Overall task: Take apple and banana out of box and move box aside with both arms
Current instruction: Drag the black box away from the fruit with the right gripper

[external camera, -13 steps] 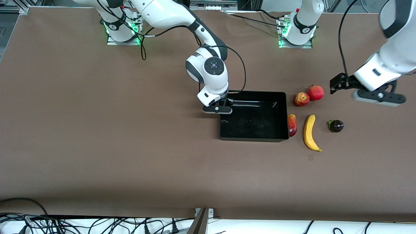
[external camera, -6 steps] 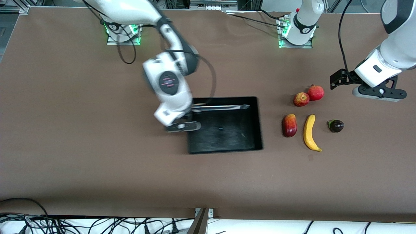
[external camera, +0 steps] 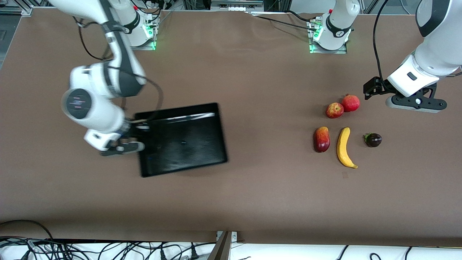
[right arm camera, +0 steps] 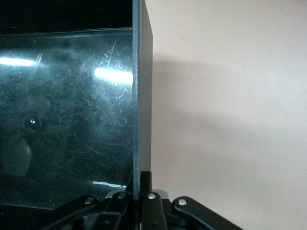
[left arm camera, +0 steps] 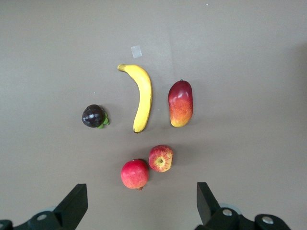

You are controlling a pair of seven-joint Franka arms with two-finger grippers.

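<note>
My right gripper [external camera: 139,139] is shut on the wall of the black box [external camera: 187,142] at its end toward the right arm; the wall [right arm camera: 141,96] runs up between its closed fingers [right arm camera: 146,196]. The box is empty. My left gripper [external camera: 415,103] is open, over bare table beside the pomegranate [external camera: 351,103]; its fingers [left arm camera: 72,208] stand wide apart. The apple [external camera: 334,110] touches the pomegranate. The mango [external camera: 322,139], banana [external camera: 344,147] and dark purple fruit [external camera: 373,139] lie in a row nearer the front camera. The left wrist view shows the pomegranate [left arm camera: 135,173], apple [left arm camera: 161,158], mango [left arm camera: 180,103], banana [left arm camera: 141,96] and purple fruit [left arm camera: 93,116].
A small piece of tape [external camera: 345,175] lies on the brown table near the banana's tip. Cables hang along the front edge [external camera: 108,249]. The arm bases [external camera: 326,36] stand along the back edge.
My right gripper has lifted the box and carried it away from the fruits toward the right arm's end of the table, turning it slightly. My left gripper has shifted a little toward its base.
</note>
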